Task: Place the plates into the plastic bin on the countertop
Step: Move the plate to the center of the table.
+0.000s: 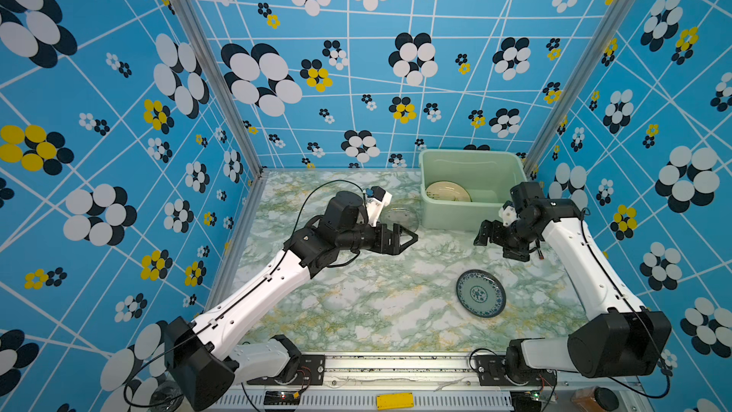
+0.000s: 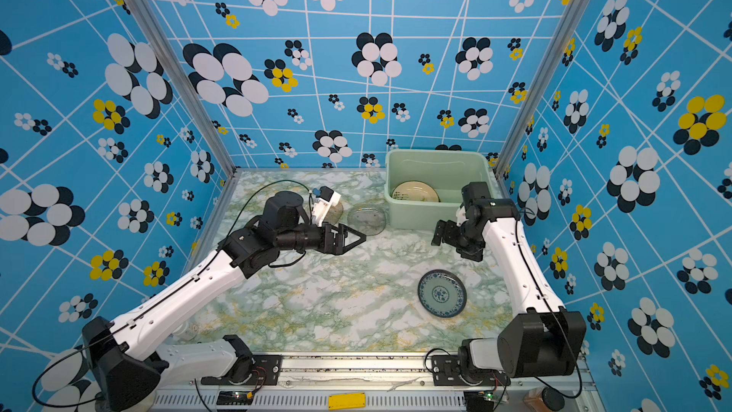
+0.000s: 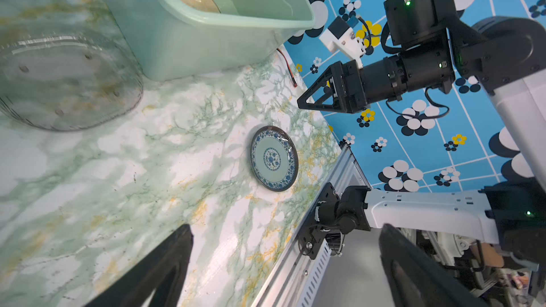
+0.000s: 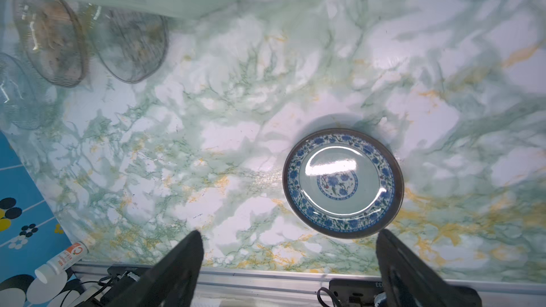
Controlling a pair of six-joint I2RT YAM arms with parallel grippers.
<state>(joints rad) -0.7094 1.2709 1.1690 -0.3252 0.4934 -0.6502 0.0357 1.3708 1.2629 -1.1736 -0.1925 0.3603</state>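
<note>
Left pincer: spread wide, nothing between the fingers, hovering over the countertop, just beside a grey glass plate, not touching it. Right pincer: spread wide too, empty, in the air near the front wall of the plastic bin.

Bin at the far right corner of the countertop, against the back wall. Inside, at its left end: one cream plate, tilted, lower part hidden by the bin's near wall.

Grey glass plate flat on the countertop, close to the bin's left wall. Blue-white patterned plate flat on the countertop towards the front edge, beside the right arm, well apart from the bin.

Right wrist view, blurred: amber glass plate next to the grey one, overlapping or only adjacent, cannot tell. Third clear glass plate cut off at the frame edge. Amber plate mostly hidden behind the left wrist camera in both top views.

Small white bottle lying off the countertop, by the front rail.
</note>
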